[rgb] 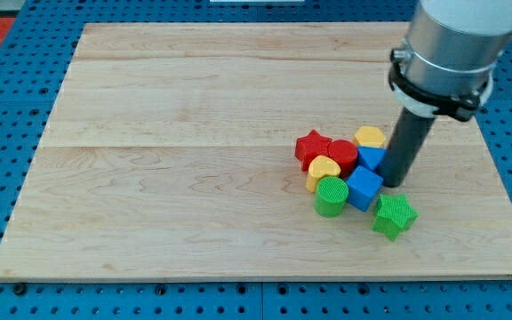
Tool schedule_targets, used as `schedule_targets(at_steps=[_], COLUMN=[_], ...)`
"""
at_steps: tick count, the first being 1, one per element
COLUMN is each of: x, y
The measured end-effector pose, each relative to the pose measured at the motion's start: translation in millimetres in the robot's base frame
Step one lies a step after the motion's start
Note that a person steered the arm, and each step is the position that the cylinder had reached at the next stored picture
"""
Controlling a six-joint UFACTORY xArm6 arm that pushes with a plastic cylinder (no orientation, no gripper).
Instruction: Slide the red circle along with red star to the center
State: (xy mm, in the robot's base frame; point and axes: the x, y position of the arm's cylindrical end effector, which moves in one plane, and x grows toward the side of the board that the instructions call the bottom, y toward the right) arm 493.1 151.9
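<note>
The red star [311, 147] and the red circle [342, 156] sit side by side, touching, right of the board's centre. The star is on the left of the cluster. My tip [396, 182] is at the right side of the cluster, against a blue block [372, 158] that lies right of the red circle. The rod rises from the tip toward the view's top right. The tip touches neither red block.
Packed around them are a yellow heart [323, 170], a green cylinder [332, 196], a blue cube [364, 188], a yellow block [370, 136] and a green star [394, 216]. The wooden board [194, 133] lies on a blue pegboard.
</note>
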Motion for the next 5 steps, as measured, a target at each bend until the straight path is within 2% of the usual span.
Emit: schedule_targets(at_steps=[1,2,4,5], x=[-17,-15,-39,-49], y=[-21,-48,-149,-173])
